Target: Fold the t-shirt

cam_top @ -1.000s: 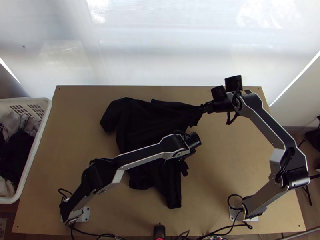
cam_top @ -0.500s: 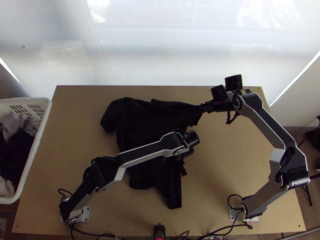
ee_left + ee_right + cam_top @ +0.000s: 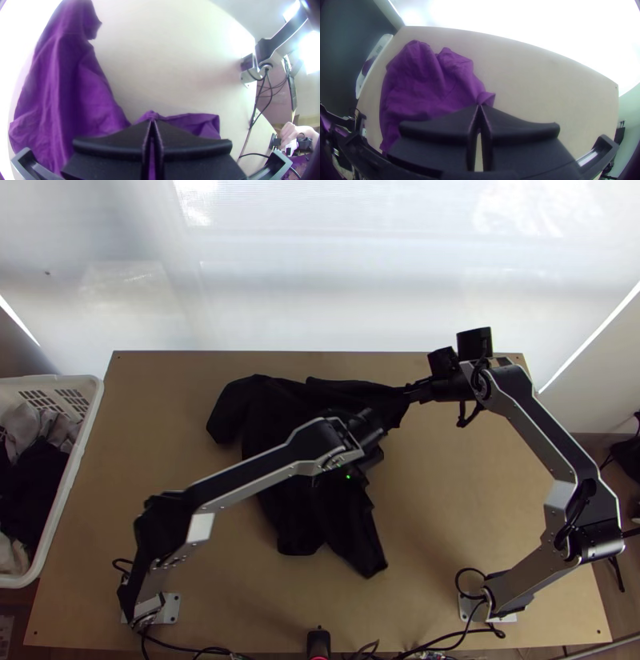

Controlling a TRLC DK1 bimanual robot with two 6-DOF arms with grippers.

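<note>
Left fingers point(image 3: 113, 144) and right fingers point(image 3: 523, 131) each clenched on a bit of t-shirt point(image 3: 272, 428), which lies rumpled on the worktop point(image 3: 456, 500) (one strip juts toward the near edge); we see no neat fold, so we'd log folding as barely begun, smoothing and folds left

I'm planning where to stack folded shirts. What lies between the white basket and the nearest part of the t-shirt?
Bare wooden tabletop, seen in the top view, separates the basket from the t-shirt there.
</note>
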